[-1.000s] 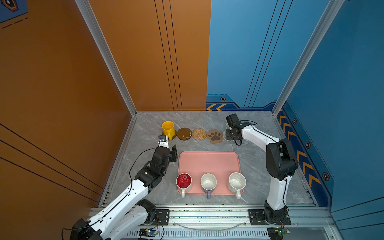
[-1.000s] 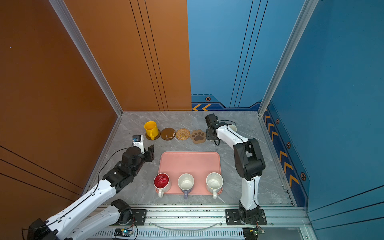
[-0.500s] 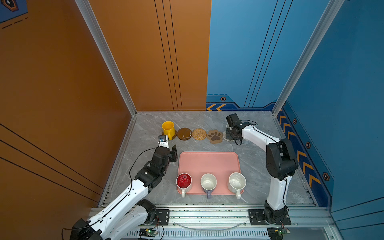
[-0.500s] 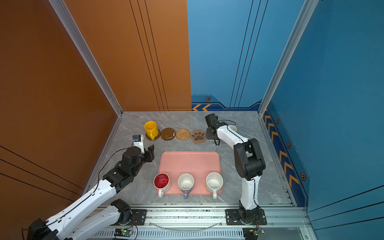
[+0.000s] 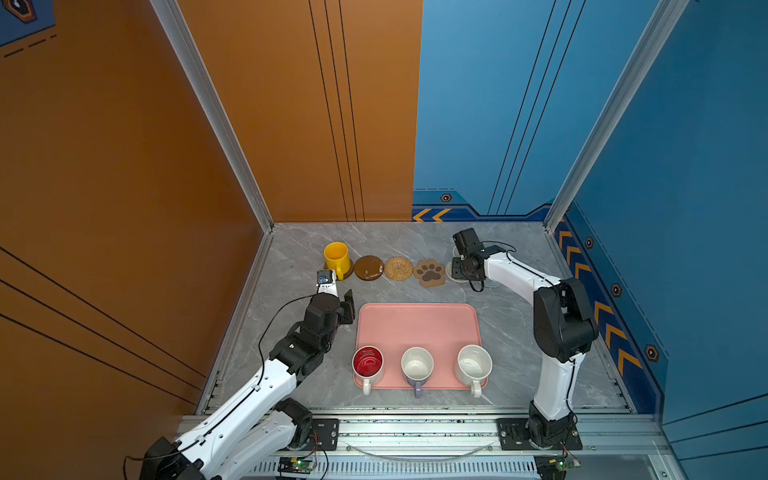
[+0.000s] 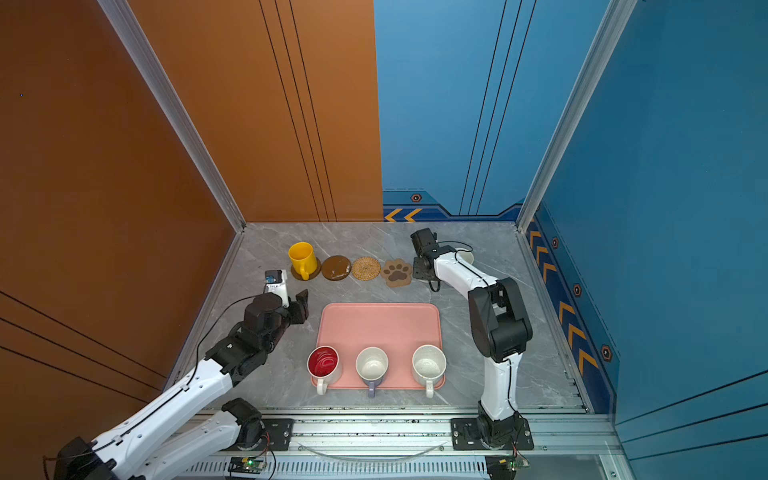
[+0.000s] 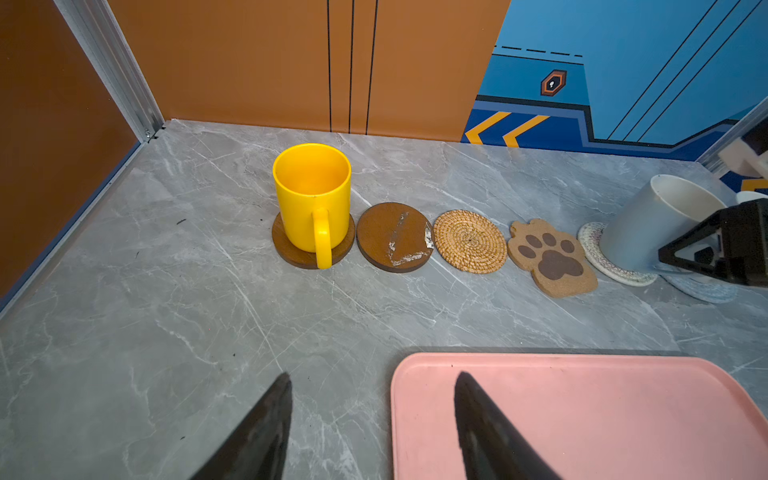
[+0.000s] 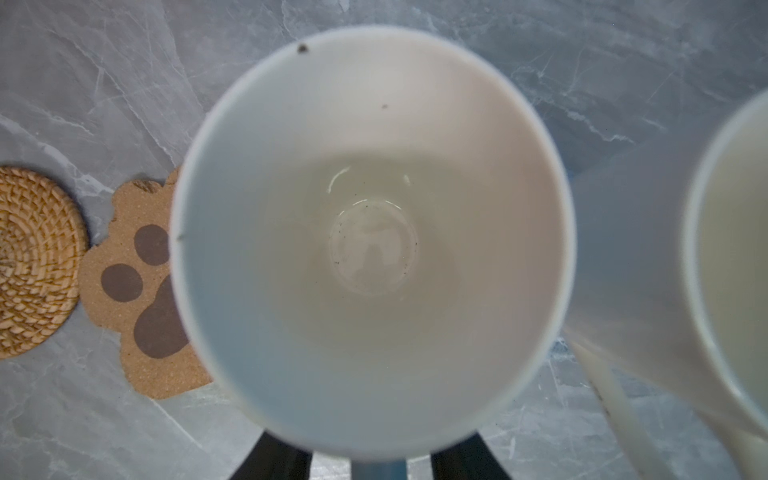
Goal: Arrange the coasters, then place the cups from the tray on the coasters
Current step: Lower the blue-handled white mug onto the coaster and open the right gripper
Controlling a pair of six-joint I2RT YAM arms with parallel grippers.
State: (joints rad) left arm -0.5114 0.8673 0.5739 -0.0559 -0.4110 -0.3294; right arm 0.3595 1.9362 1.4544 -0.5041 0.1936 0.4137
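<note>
Both arms wore white shells between bulky black joint housings. A thin black cable looped along the left arm (image 5: 257, 382); another curled at the wrist of the right arm (image 5: 555, 382). The left gripper (image 7: 374, 376) had black, tapered fingers (image 7: 266, 432).

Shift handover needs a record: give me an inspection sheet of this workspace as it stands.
Surface: grey marble tabletop, no spills seen.
Job's things: yellow mug on a dark brown coaster; second brown coaster, tan woven coaster, paw coaster bare; light blue mug on the cream coaster, plain white mug beside it; red-lined mug, lavender mug, speckled mug on the pink tray.
Clutter: nothing seen.
Grippers: left gripper jaws open, empty, by the tray corner; right gripper jaws apart either side of the light blue mug's handle.
Cables: black cable along the left arm; cable loop at the right wrist.
Surroundings: orange wall, blue wall.
</note>
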